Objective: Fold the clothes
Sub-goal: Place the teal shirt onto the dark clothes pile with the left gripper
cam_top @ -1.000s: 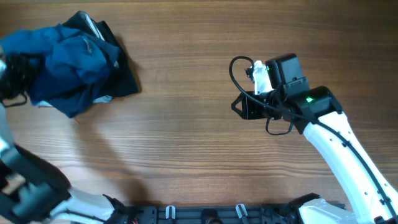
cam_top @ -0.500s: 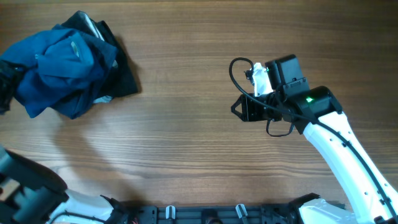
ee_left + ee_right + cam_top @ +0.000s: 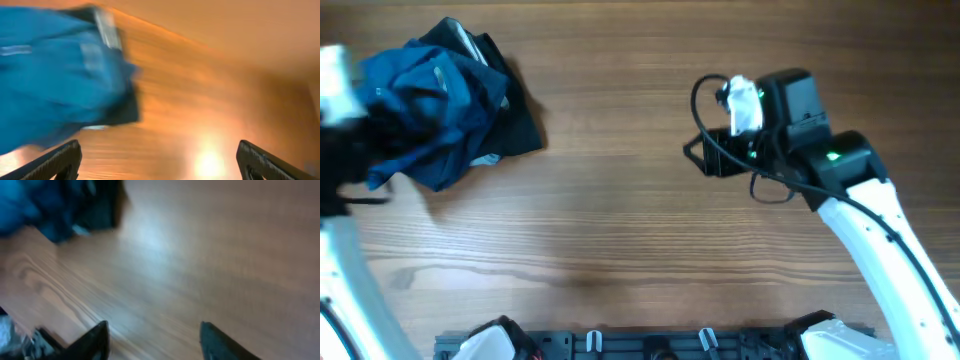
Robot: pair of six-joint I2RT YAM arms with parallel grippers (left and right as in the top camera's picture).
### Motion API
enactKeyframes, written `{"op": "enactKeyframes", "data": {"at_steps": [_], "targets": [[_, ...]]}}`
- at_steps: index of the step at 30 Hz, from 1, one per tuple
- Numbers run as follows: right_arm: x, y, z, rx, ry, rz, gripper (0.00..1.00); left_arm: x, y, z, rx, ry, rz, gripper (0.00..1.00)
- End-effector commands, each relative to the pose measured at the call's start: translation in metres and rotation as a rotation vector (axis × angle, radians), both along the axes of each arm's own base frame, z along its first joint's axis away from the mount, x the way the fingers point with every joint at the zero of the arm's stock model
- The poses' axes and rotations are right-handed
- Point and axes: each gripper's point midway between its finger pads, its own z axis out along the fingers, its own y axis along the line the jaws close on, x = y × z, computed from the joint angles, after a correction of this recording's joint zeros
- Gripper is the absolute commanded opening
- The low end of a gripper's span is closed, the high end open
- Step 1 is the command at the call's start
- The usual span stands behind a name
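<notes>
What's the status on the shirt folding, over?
Left fingers open, empty, beside the shirt. Right fingers open, empty, above bare table. Shirt crumpled, unfolded, atop a dark garment.

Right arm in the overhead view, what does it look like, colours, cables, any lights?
The right arm has a white, rounded link leading to a black wrist with a green light, a looping black cable, a white block and a black two-fingered tool.
</notes>
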Motion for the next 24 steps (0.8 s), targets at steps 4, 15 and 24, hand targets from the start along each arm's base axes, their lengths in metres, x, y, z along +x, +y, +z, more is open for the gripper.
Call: {"op": "enactKeyframes", "data": {"at_steps": [4, 15, 24], "targets": [[-0.012, -0.012, 0.135, 0.103, -0.391, -0.019, 0.97, -0.061, -0.061, -0.003, 0.328, 0.123, 0.021, 1.0], [-0.039, -0.029, 0.14, 0.082, -0.383, -0.065, 1.0, -0.087, -0.106, -0.014, 0.343, 0.166, -0.14, 1.0], [-0.035, -0.029, 0.115, 0.292, -0.025, -0.372, 1.0, -0.087, -0.106, -0.014, 0.343, 0.166, -0.14, 1.0]]}}
